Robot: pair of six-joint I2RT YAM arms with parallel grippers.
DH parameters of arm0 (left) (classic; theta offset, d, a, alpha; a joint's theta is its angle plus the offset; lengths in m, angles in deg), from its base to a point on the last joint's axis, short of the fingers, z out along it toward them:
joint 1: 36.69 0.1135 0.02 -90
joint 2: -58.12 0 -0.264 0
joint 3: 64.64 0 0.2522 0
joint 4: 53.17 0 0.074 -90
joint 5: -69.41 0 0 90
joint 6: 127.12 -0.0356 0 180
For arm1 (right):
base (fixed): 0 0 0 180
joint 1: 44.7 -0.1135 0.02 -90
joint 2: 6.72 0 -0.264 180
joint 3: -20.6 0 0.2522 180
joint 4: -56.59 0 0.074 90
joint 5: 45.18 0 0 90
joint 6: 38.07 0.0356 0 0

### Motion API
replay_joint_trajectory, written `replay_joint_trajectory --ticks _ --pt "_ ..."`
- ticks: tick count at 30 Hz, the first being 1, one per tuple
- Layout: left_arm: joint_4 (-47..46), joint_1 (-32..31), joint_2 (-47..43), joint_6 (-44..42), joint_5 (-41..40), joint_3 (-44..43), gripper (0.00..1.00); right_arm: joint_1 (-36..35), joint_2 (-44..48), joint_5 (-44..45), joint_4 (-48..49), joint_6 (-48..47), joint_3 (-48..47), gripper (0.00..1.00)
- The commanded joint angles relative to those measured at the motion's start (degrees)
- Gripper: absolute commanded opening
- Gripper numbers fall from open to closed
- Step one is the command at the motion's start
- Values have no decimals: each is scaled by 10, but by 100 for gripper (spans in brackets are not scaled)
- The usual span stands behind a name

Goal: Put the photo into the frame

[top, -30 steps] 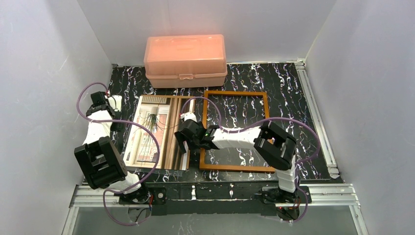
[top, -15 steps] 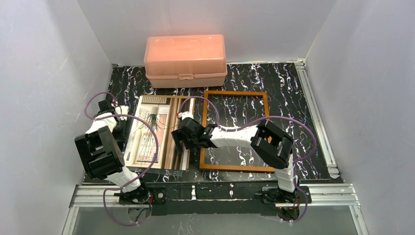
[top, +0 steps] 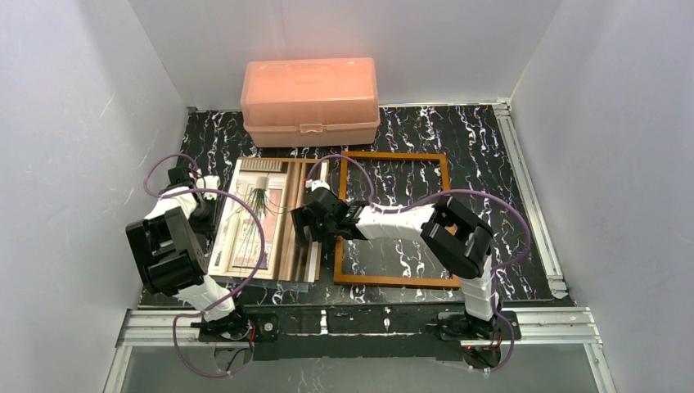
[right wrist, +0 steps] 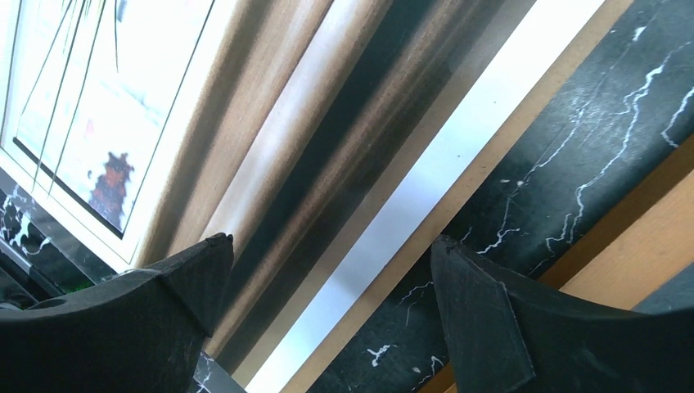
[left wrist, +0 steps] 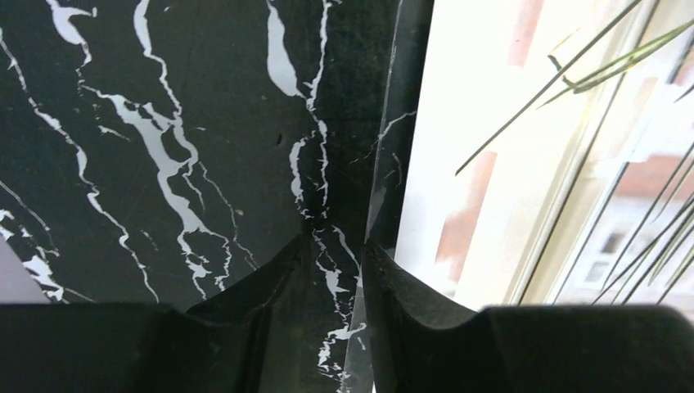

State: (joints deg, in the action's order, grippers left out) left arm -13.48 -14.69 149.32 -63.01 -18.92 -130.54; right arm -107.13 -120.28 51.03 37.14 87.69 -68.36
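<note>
The photo (top: 250, 217) lies face up left of centre on a stack with a brown backing board; its plant scene fills the right of the left wrist view (left wrist: 524, 164) and shows in the right wrist view (right wrist: 74, 123). The empty orange-brown frame (top: 393, 155) lies flat to its right, one side of it in the right wrist view (right wrist: 646, 237). My left gripper (top: 200, 214) (left wrist: 335, 246) sits low at the photo's left edge, jaws narrowed to a slim gap showing bare table and a clear sheet's edge. My right gripper (top: 315, 225) (right wrist: 327, 246) hangs wide open over the stack's right edge.
A pink translucent plastic box (top: 310, 100) stands shut at the back. The black marbled table (top: 483, 164) has metal rails along its right and near sides. White walls close in on both sides. The tan backing board edge (right wrist: 491, 164) runs between the right fingers.
My left gripper has swung in to the photo's left edge and its jaws have narrowed. My right gripper has slid a little farther back along the stack's right edge, still wide open.
</note>
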Motion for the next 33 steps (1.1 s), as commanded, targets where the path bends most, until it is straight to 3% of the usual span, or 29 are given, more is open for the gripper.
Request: replay_joint_trajectory --ticks 1,9,15,23,26,33 --pt "51 -6 16 26 80 -14 27 7 9 -12 16 16 15 99" --pt "104 -6 8 50 131 -60 12 7 13 -32 35 25 25 99" --pt "88 -6 29 43 99 -45 1 7 24 -47 45 22 23 99" --pt "144 15 2 5 86 -106 0 11 51 8 2 16 30 98" --pt "144 21 -3 -26 38 -123 0 11 59 17 -20 13 34 98" --pt "121 43 -44 -85 9 -36 0 10 83 -6 -36 5 58 98"
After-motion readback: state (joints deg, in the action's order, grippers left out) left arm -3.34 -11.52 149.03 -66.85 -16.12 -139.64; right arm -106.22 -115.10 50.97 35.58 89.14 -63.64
